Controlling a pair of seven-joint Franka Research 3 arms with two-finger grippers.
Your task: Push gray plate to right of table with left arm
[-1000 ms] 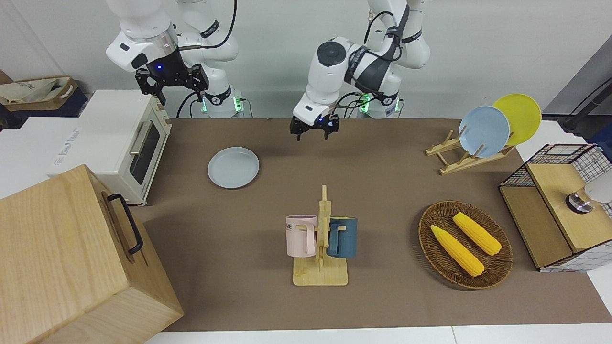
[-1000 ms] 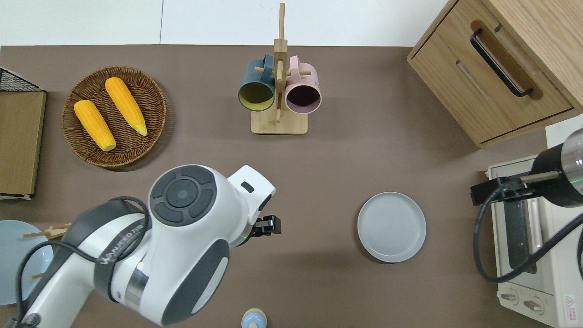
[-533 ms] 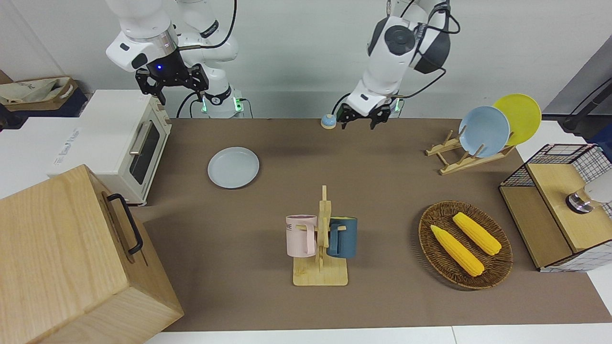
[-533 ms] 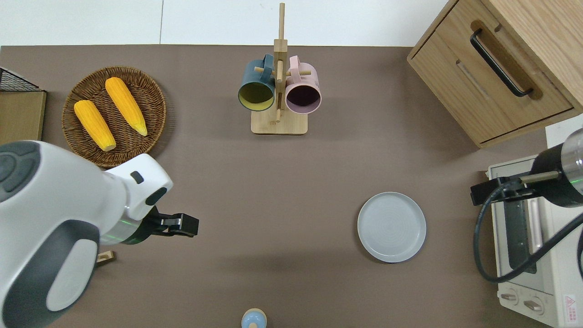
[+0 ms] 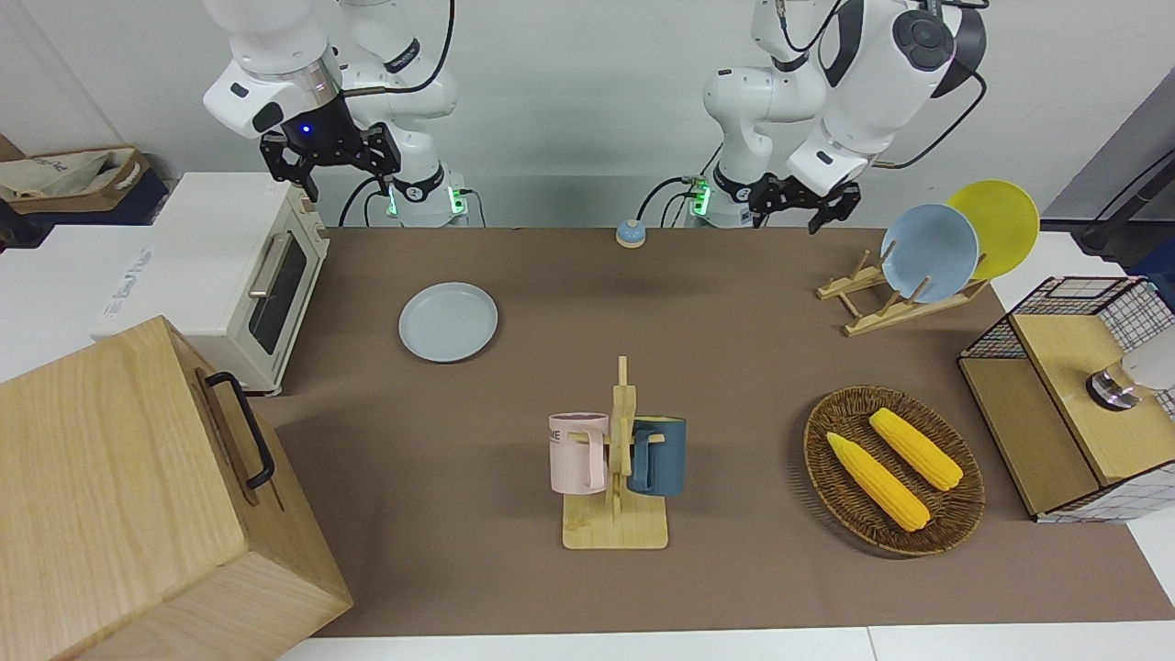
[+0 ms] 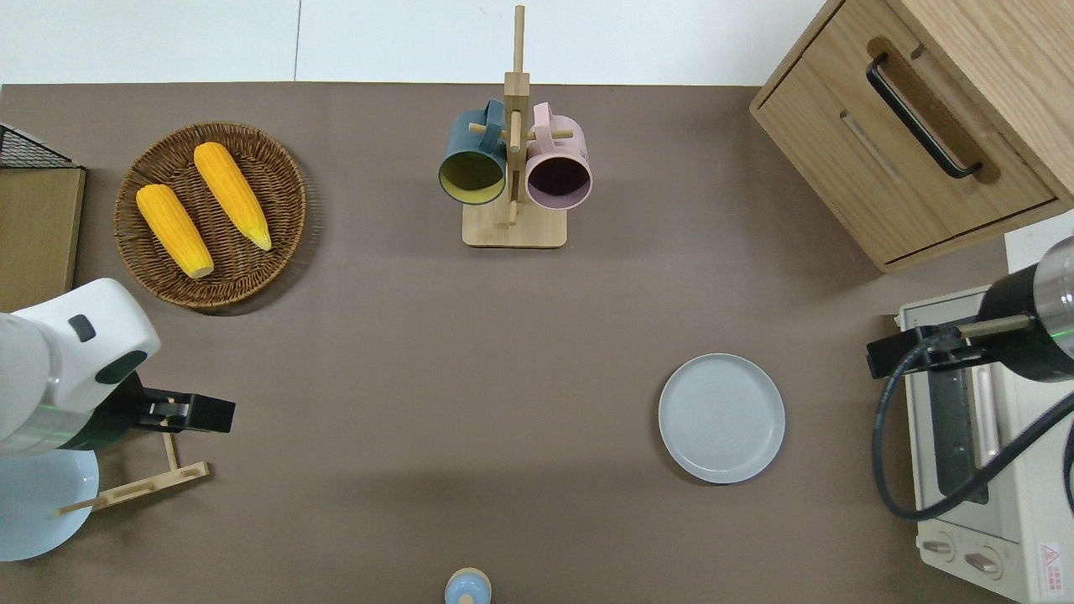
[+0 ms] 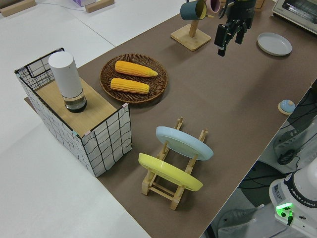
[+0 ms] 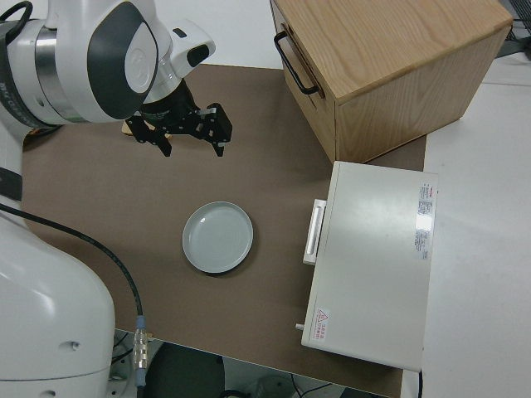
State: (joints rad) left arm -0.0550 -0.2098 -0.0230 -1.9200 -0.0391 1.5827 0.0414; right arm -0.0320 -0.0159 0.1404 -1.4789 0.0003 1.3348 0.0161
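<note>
Overhead view: left hand [image 6: 220,414] over rack [image 6: 134,482]; front hides that.

bare table [image 6: 520,352] beside gray plate [image 6: 722,418] | toaster oven [image 6: 982,453] under right-arm end

Both arms are glossy white with rounded dark gray joint caps and black cables looping along them. The right arm [image 5: 275,73] has a silver wrist band, a blue light and a black gripper [image 5: 329,156]; the left arm [image 5: 863,83] ends in the same black gripper [image 5: 806,197]. Green lights glow at both bases.
</note>
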